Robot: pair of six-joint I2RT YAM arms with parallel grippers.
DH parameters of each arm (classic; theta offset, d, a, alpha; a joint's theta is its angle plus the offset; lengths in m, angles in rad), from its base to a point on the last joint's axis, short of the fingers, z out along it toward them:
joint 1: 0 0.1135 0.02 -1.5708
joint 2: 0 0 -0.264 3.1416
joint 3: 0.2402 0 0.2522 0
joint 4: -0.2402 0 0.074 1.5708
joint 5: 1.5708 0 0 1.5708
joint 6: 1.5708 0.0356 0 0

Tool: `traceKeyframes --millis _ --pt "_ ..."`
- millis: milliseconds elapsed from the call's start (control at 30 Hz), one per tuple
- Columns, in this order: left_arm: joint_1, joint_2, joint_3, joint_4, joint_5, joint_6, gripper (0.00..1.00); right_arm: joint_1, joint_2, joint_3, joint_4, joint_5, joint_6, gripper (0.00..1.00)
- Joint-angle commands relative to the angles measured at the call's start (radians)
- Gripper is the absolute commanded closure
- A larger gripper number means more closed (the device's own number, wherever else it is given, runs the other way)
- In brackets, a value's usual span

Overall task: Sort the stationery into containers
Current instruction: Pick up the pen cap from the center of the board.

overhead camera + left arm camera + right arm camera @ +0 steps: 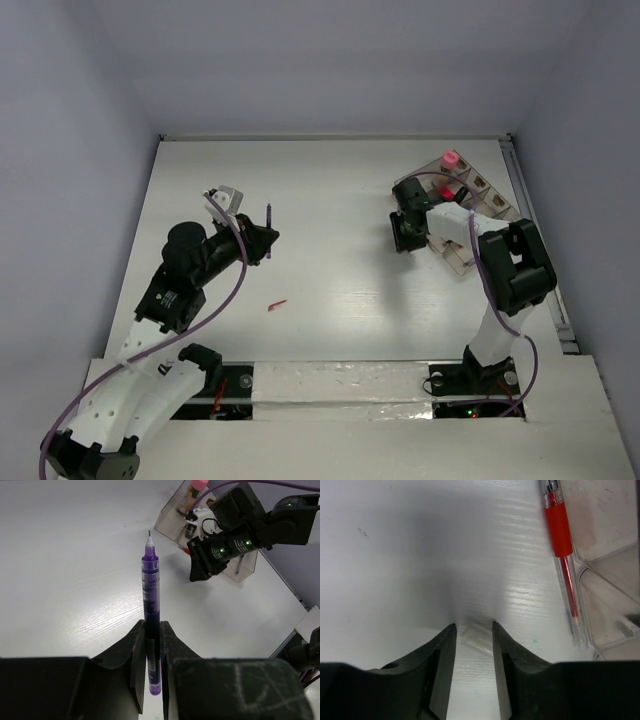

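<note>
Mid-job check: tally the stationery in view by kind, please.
Pens: 2 (purple pen in left gripper; red clear-barrelled pen beside clear plastic organiser tray)
Pink-capped bottle: 1
Small clear piece between right gripper's fingers: 1
Small red sliver on white table: 1
Total: more than 5, with the other items in the tray

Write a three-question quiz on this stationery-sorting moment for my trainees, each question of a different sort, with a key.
1. True or false: the left pincer grips a thin purple pen whose tip points away from the pincer.
2. Where is the pink-capped little bottle? A: standing in the clear plastic organiser tray. B: lying on the bare table. C: in the left pincer.
3. What colour is the small loose item lying on the white table near the left arm?

Key: 1 true; 2 A; 3 red.
</note>
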Motion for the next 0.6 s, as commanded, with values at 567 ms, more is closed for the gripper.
traceKeyframes --millis 567 --pt "-0.004 0.008 0.004 0.026 -0.005 0.019 1.0 -0.007 -0.039 -0.018 -0.047 -0.057 -0.008 0.41"
